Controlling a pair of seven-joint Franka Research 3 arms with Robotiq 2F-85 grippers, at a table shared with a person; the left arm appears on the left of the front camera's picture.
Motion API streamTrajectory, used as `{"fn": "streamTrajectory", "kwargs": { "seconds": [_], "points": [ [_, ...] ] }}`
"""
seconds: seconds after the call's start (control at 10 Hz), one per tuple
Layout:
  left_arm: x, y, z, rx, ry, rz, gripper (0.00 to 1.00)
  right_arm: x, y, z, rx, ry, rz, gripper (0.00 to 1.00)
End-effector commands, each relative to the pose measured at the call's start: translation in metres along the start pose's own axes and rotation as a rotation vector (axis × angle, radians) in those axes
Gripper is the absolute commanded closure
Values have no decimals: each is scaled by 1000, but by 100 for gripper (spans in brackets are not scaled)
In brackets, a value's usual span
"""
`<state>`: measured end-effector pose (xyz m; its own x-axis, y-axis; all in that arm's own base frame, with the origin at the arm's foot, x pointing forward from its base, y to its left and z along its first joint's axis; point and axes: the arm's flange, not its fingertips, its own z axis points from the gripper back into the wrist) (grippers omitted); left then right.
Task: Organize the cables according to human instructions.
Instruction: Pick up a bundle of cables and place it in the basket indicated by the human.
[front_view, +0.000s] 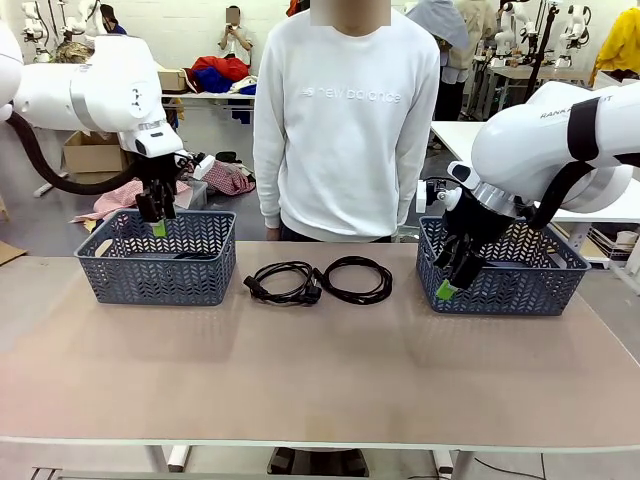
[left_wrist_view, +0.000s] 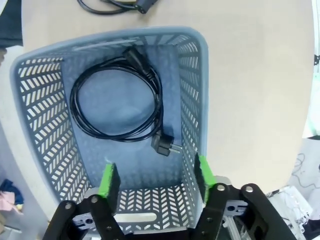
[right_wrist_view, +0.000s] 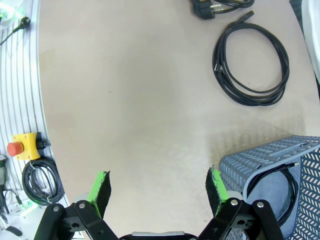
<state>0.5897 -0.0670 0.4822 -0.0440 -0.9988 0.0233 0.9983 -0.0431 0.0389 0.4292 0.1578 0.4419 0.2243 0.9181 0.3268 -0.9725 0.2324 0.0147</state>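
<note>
The left basket (front_view: 160, 275), a grey-blue openwork tub, stands on the table (front_view: 320, 380) and serves as the reference for everything else. The left gripper (left_wrist_view: 155, 167) hangs just above the left basket, pointing down into it, with its green pads spread wide and nothing between them. One cable (left_wrist_view: 161, 144) lies flat on the floor of the left basket as a loose black loop, both chunky plugs resting inside the walls. A second cable (front_view: 283, 281) lies coiled on the bare table just beside the left basket, on the side toward the robot's right. A third cable (front_view: 352, 279) sits one step farther from the left basket along the same line, right up against the second. The right basket (front_view: 520, 285) stands well apart from the left basket, at the table's other end. A fourth cable (right_wrist_view: 295, 195) shows inside it, partly hidden by the wall. The right gripper (right_wrist_view: 157, 180) hovers over bare table at the corner of the right basket that faces the left basket, on the robot's side, jaws wide apart and empty. A person (front_view: 345, 120) in a white sweatshirt stands beyond the table, to the right of the left basket, behind the two loose coils.
</note>
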Motion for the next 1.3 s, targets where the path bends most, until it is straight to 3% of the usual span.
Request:
{"fn": "streamTrajectory", "kwargs": {
  "seconds": [0.0, 0.6, 0.7, 1.0, 1.2],
  "points": [
    [-4, 7, 7, -28, -34, 1, 2, 3, -2, 2, -7, -2, 2, 0],
    [-5, 7, 11, -18, -53, 24, 0, 3, -2, 2, -7, -2, 2, 0],
    [-3, 4, 5, -25, -11, 12, 0, 3, -2, 2, -7, -2, 2, 0],
    [-3, 4, 5, -25, -11, 12, 0, 3, -2, 2, -7, -2, 2, 0],
    [9, 0, 6, -16, -59, 66, 0, 3, -2, 2, -7, -2, 2, 0]
  ]
}}
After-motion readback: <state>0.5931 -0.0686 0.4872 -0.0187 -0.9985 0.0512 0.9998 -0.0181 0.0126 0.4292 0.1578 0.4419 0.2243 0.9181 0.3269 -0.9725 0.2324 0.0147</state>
